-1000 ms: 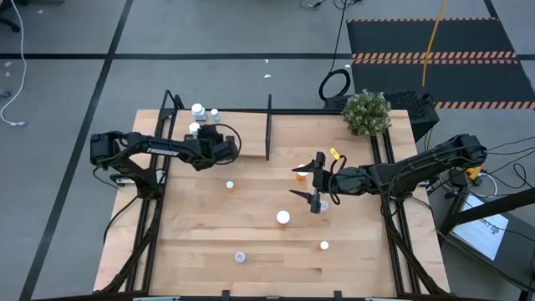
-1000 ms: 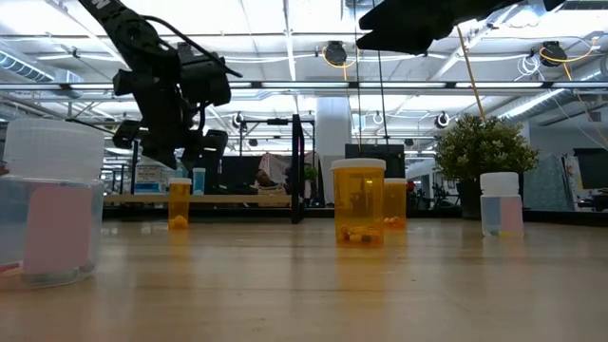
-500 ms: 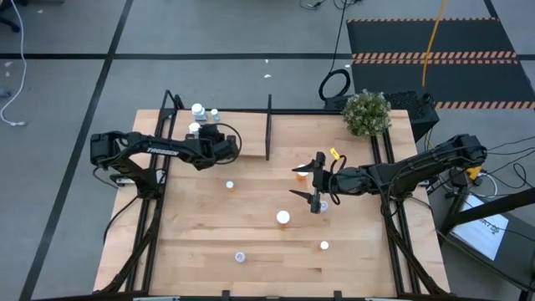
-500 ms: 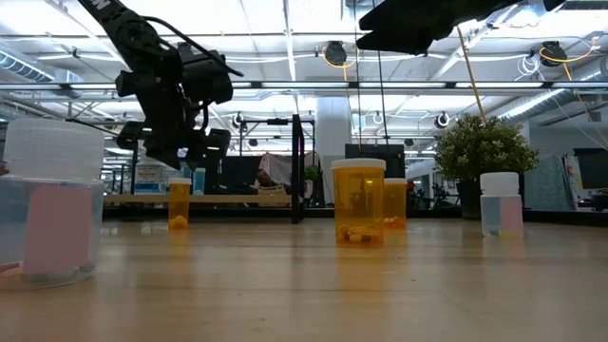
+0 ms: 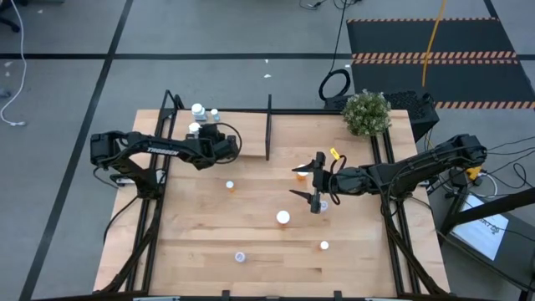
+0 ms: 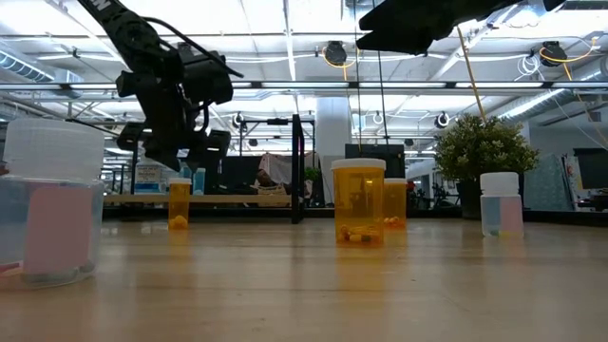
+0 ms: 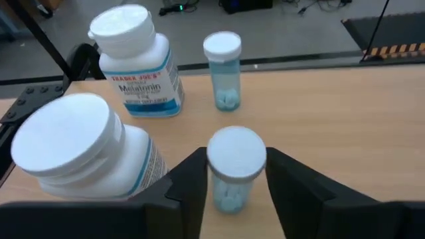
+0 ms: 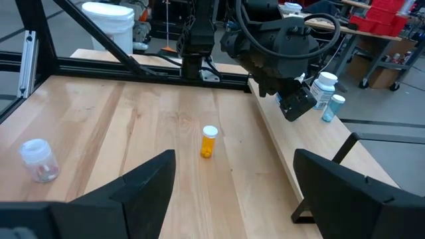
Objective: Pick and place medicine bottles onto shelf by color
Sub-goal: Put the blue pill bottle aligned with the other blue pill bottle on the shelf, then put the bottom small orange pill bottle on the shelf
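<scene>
My left gripper (image 7: 236, 160) is over the shelf's (image 7: 345, 113) left part, open. Its fingers flank a small pale blue bottle (image 7: 234, 182) without touching it; the bottle stands upright on its base on the plank. Next to it stand two white bottles (image 7: 73, 146) (image 7: 136, 63) and another small blue one (image 7: 222, 70). My right gripper (image 5: 301, 181) hovers wide open above the table's middle right. On the table stand orange bottles (image 5: 230, 186) (image 5: 283, 217) and pale ones (image 5: 324, 246) (image 5: 240, 257).
Black frame posts (image 5: 167, 104) stand at the shelf's ends. A potted plant (image 5: 366, 112) sits at the far right corner. Bare wood lies between the loose bottles on the tabletop (image 5: 376, 251).
</scene>
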`<act>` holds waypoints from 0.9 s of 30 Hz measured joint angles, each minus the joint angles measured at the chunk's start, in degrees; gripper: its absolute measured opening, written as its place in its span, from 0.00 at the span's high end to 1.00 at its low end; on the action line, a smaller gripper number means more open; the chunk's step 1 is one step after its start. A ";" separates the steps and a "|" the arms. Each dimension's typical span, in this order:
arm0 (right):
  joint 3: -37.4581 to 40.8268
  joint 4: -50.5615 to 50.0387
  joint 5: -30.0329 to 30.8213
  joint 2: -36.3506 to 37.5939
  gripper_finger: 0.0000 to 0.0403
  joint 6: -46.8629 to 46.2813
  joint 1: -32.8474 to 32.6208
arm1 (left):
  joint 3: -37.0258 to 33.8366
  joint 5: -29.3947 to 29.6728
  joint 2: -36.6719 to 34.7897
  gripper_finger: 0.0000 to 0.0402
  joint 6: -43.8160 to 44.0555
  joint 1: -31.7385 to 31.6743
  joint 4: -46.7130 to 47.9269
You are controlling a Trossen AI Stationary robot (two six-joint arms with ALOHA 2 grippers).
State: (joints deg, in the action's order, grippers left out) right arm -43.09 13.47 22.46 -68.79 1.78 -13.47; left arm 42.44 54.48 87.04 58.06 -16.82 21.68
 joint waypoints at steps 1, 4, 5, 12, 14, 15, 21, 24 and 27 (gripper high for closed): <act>0.00 0.00 -0.02 0.00 0.26 -0.02 0.01 | -0.03 -0.01 0.03 0.59 0.04 0.00 0.04; 0.00 0.00 -0.02 0.00 0.26 0.00 0.00 | -0.03 0.04 0.03 0.52 0.50 0.00 -0.02; 0.00 0.00 -0.02 0.00 0.26 0.00 0.00 | -0.03 0.07 0.03 0.50 0.50 0.00 0.01; 0.00 0.00 -0.02 0.00 0.26 -0.02 0.00 | -0.03 2.49 -0.92 0.43 -1.69 0.02 -0.14; 0.00 0.00 -0.02 0.00 0.26 -0.02 0.00 | -0.03 2.59 -1.54 0.42 -2.62 0.00 -0.75; 0.00 0.00 -0.01 0.00 0.26 -0.02 0.01 | 0.00 2.60 -1.95 0.42 -3.23 0.00 -0.91; -0.02 0.00 0.00 0.00 0.26 -0.02 0.00 | 0.32 2.72 -5.45 0.42 -7.33 0.00 -1.61; -0.02 -0.01 0.00 0.00 0.26 -0.06 0.00 | 0.32 2.69 -8.23 0.42 -11.09 0.06 -2.53; -0.02 -0.33 0.00 0.00 0.26 -0.84 0.00 | 0.34 2.25 -11.64 0.42 -16.52 0.78 -3.72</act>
State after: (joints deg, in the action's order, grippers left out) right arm -43.11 13.15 22.46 -68.79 0.94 -13.47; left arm 42.78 56.73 75.40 41.54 -16.04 17.96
